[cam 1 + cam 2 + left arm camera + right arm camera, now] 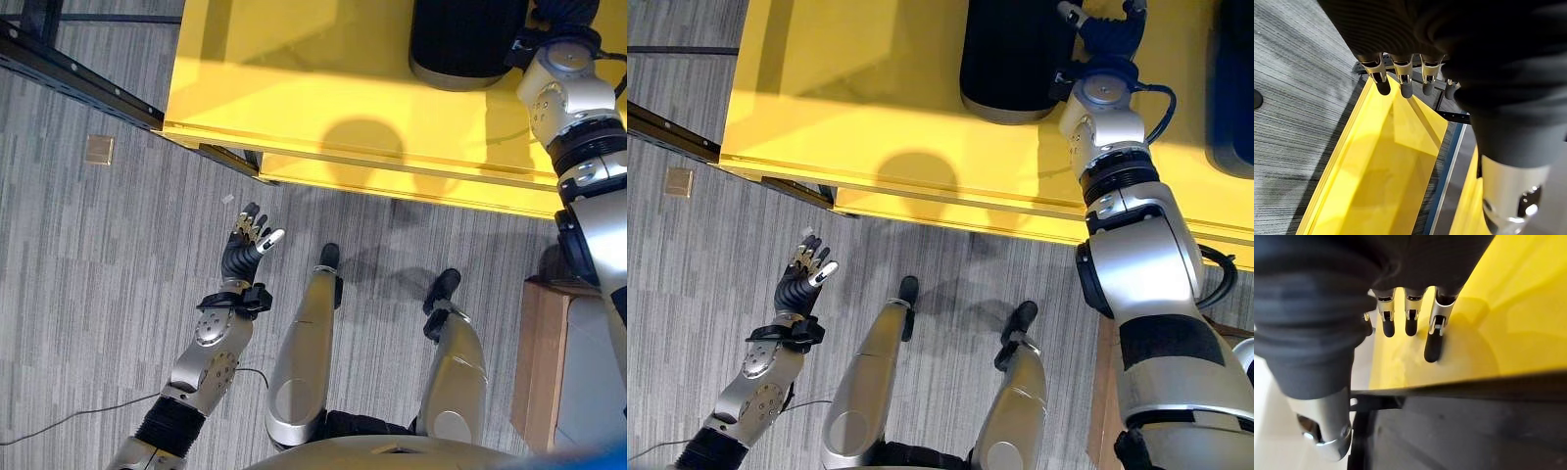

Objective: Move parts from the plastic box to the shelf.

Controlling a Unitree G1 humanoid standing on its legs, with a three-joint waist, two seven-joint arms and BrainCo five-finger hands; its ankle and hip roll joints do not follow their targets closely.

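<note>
Right eye view: black part upright on yellow shelf; right hand beside it, empty, fingers straight.

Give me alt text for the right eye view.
The right hand reaches over a yellow shelf beside a black cylindrical part. The left hand hangs open and empty above grey carpet.
</note>
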